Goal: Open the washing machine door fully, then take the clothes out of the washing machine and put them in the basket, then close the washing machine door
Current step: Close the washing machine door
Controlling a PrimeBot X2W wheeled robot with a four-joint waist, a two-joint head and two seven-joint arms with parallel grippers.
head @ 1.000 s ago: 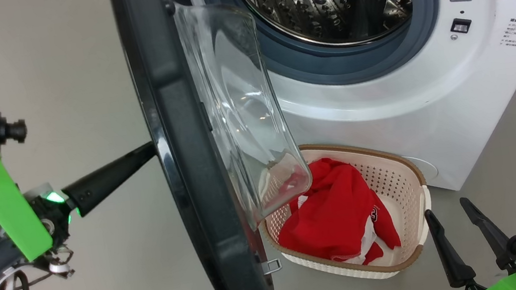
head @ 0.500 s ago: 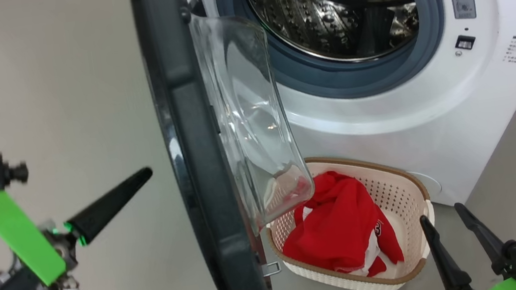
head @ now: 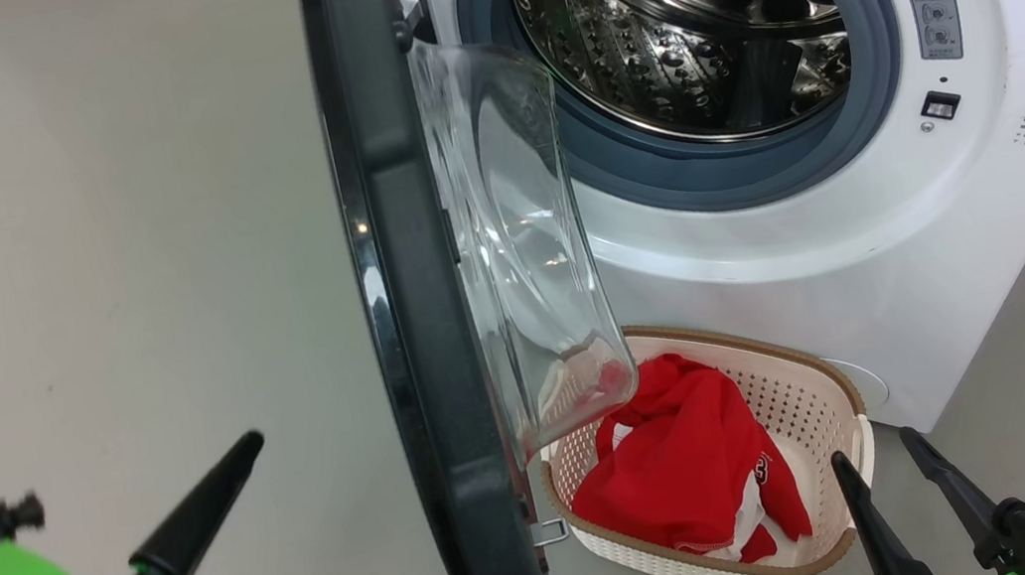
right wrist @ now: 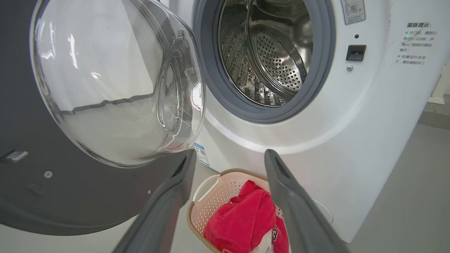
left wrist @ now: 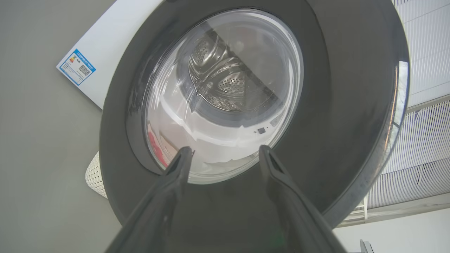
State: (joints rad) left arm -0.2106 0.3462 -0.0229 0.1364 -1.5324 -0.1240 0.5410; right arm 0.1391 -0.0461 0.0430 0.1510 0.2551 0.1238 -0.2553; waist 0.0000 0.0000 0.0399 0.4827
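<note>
The washing machine door (head: 420, 341), its black rim edge-on to the head camera and its clear glass bowl window (head: 528, 255) bulging toward the machine, stands swung out from the white washing machine (head: 770, 261), baring the grey gasket (head: 657, 177) and the perforated steel drum (head: 686, 22). The red-and-white clothes (head: 688, 463) lie heaped in the cream perforated basket (head: 797, 388), which sits on the grey floor (head: 114, 233) just in front of the machine, beneath the door's lower edge. The left end effector (left wrist: 225, 150) hangs on the door's outer side, apart from it, its fingers spread and empty, pointed at the round window. The right end effector (head: 872, 446), likewise spread wide and holding nothing, sits near the basket's right end, aimed toward the machine
</note>
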